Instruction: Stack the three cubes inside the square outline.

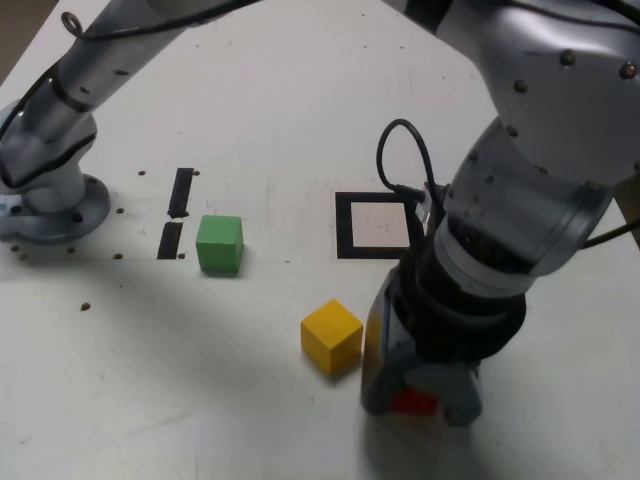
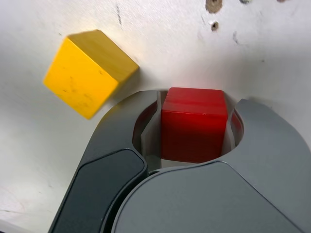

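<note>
The red cube (image 1: 413, 403) (image 2: 194, 124) sits on the white table between my gripper's (image 1: 415, 398) (image 2: 197, 100) dark jaws, which press against two of its sides. My gripper points down near the table's front, at the exterior view's right. The yellow cube (image 1: 332, 336) (image 2: 87, 73) rests turned at an angle just beside the gripper, apart from it. The green cube (image 1: 219, 244) stands further off at the exterior view's left. The square outline (image 1: 342, 225) lies behind the gripper with nothing inside it; my arm covers its right edge.
My arm's base (image 1: 50, 200) is bolted down at the exterior view's far left. Two short black bars (image 1: 180, 192) are marked beside the green cube. A black cable (image 1: 400, 150) loops off the wrist above the outline. Small screw holes (image 2: 212, 6) dot the table.
</note>
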Tool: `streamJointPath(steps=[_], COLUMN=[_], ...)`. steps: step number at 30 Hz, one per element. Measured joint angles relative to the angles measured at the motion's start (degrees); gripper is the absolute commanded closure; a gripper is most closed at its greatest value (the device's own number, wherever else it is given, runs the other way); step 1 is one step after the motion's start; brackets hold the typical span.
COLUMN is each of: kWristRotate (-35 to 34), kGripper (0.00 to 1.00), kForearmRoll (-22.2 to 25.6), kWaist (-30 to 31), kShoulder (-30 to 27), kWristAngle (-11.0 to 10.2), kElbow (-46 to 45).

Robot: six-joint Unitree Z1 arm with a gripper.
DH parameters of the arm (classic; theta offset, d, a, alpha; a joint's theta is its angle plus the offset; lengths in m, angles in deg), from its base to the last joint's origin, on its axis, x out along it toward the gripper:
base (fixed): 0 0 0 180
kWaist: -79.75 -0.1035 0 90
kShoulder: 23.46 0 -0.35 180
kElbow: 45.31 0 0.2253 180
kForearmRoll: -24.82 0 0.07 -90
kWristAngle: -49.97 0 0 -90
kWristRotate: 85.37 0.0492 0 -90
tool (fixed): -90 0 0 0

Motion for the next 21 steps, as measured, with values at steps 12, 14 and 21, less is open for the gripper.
streamJointPath(steps=[12,14,21], kWristRotate=[6.54,7.56,16.80], kGripper=[0.79,0.79,0.79], kForearmRoll=[6.59,6.71,6.22], kWaist=[-5.66,-7.59,-17.94], kShoulder=[-9.26,-9.88,-13.54], kWristAngle=[-5.25,-5.74,-6.64], kElbow=[0.57,-0.78,-9.63])
